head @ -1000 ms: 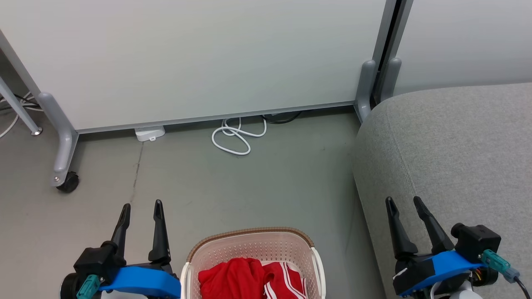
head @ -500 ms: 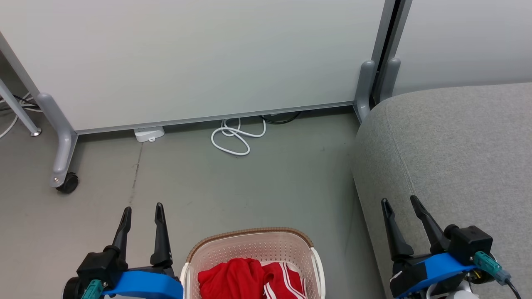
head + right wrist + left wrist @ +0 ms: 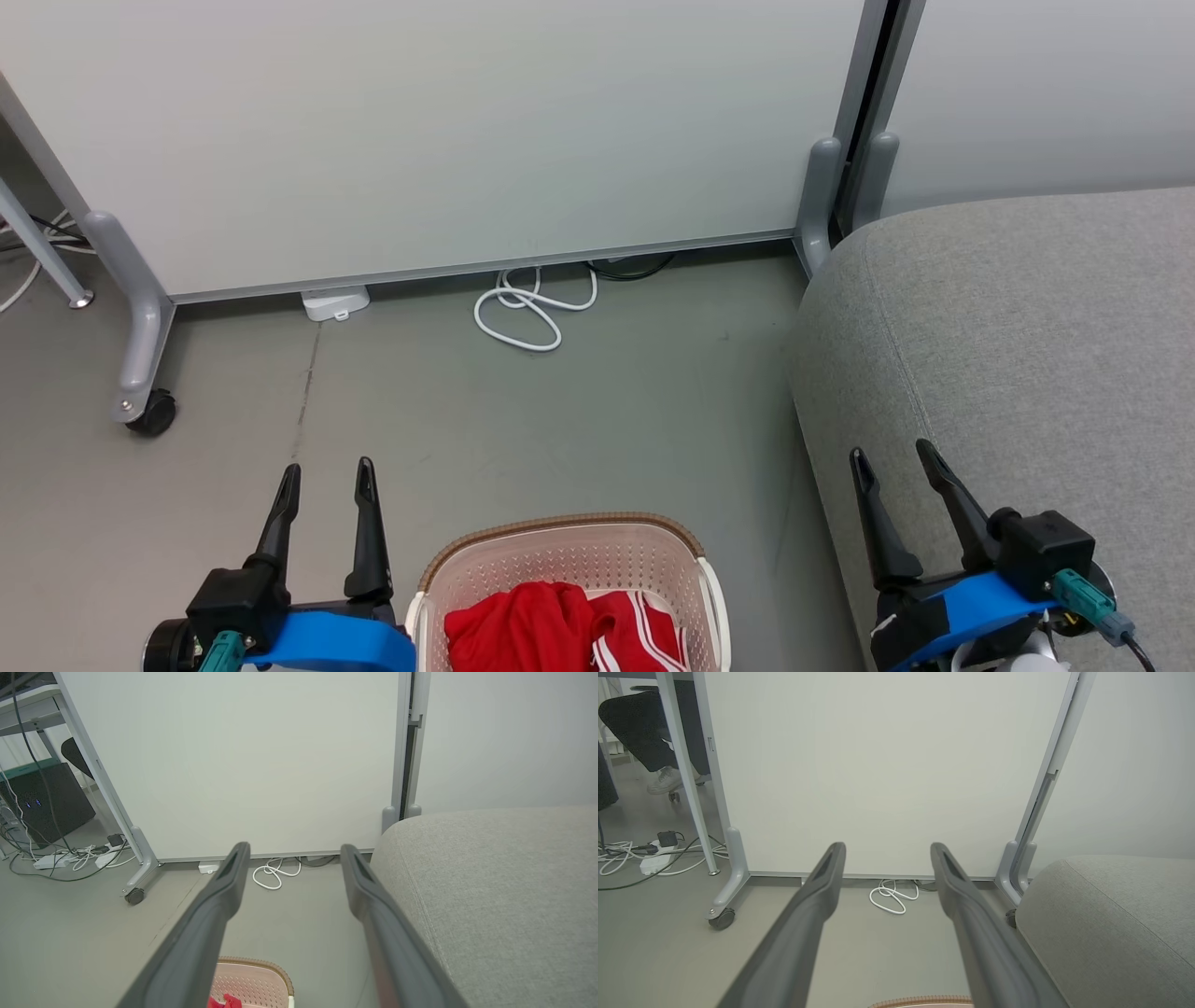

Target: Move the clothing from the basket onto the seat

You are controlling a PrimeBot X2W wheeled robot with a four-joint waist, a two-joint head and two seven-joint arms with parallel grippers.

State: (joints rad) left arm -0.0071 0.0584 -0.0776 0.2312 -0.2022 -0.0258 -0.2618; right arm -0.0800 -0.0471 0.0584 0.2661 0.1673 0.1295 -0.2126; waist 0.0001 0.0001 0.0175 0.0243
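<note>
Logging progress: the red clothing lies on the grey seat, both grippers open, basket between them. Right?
No: the head view shows the clothing in the basket, not on the seat. The left gripper and right gripper are open, basket between them.

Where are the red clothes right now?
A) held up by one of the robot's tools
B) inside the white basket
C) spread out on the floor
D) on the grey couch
B: the red clothes lie bunched up inside the basket, with its holey walls around them.
</note>
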